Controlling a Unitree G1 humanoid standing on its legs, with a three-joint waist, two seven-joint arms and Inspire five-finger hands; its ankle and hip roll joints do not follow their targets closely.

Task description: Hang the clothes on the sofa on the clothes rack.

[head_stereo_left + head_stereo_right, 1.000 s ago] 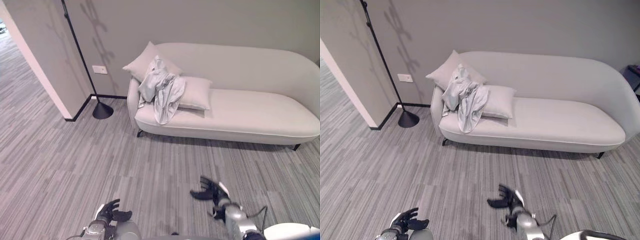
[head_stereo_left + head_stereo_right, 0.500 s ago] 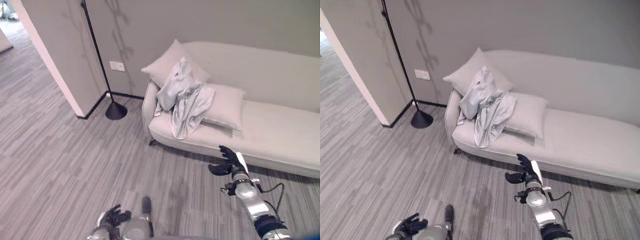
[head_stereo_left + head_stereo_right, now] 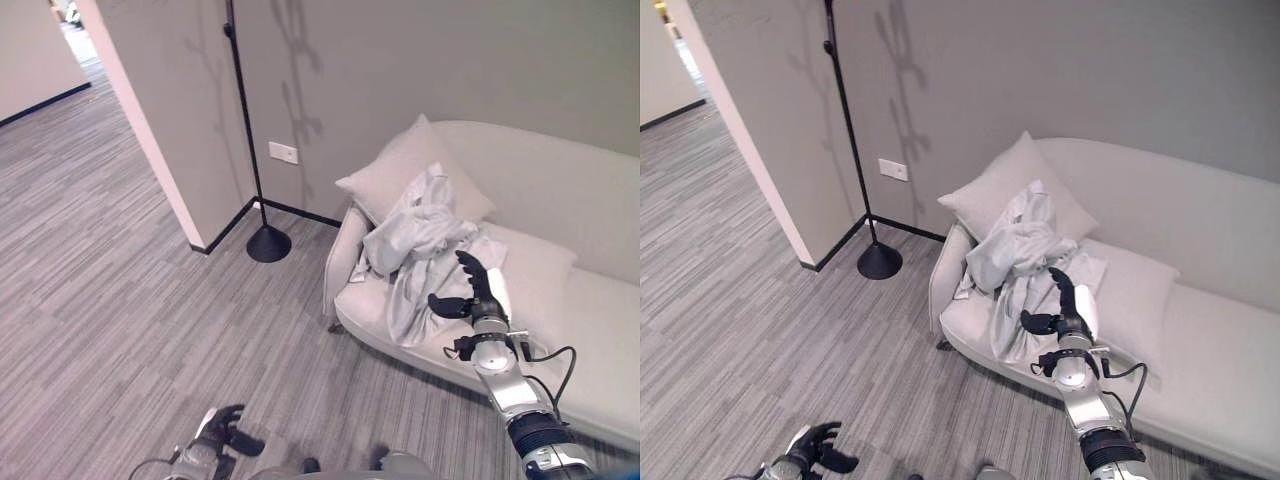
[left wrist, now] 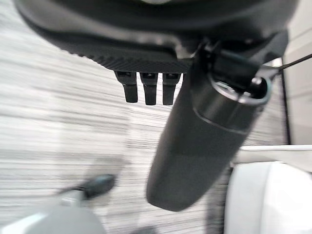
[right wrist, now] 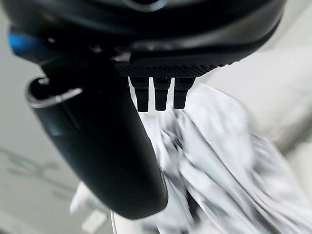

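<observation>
Clothes (image 3: 420,240), a pale grey crumpled bundle, lie heaped on the sofa (image 3: 590,320) at the right of the frame, draped over the near end where two cushions sit: one square cushion (image 3: 410,175) propped against the backrest behind the heap, and a flatter cushion (image 3: 535,270) lying beside it further right. Part of the fabric spills down over the front edge of the seat. Just in front of the heap, at centre right, the right hand (image 3: 475,290) is raised on its silver-grey arm with fingers spread and loosely extended, thumb standing out to the side, holding nothing; it hovers close by the hanging part of the cloth, and whether it touches it I cannot tell. In the right wrist view the straight fingers (image 5: 155,92) point toward the rumpled fabric, which lies past them. To the left of the sofa, in the upper middle of the frame, a thin black clothes rack (image 3: 245,130) rises from a round black base on the floor, beside a wall corner with a white wall socket (image 3: 283,152) between it and the sofa. Grey striped carpet (image 3: 130,300) covers the floor. At the bottom left edge, the left hand (image 3: 222,432) hangs low over the carpet, fingers relaxed, gripping nothing.
</observation>
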